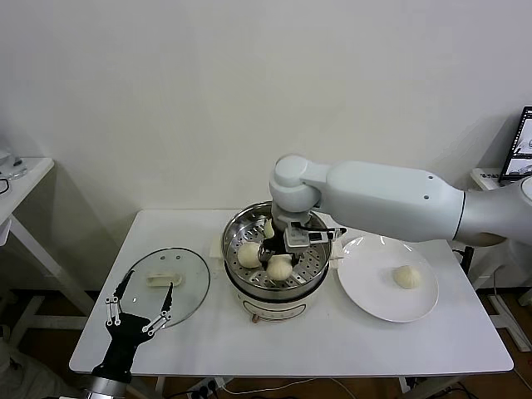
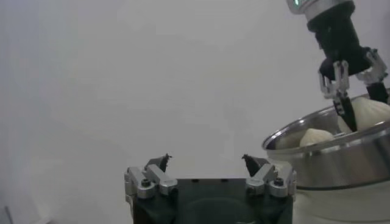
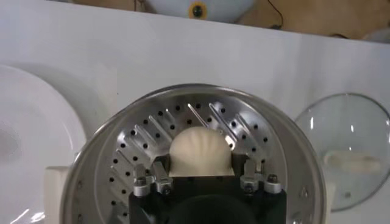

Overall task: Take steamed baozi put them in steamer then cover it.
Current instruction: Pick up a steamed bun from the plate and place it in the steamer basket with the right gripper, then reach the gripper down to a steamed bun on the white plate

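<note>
Your right gripper (image 1: 281, 253) is reaching down inside the steamer (image 1: 235, 230), its jaws closed around a baozi (image 3: 200, 152) that is sitting low over the perforated tray. Two more buns (image 1: 249, 253) are lying in the steamer just beside it. The last baozi (image 1: 406, 277) is waiting on the white plate (image 1: 366, 295), on the steamer's right, nearer this arm. Your left gripper (image 1: 140, 307) is hovering with jaws spread wide and empty by the glass lid (image 1: 195, 274), on the steamer's left.
</note>
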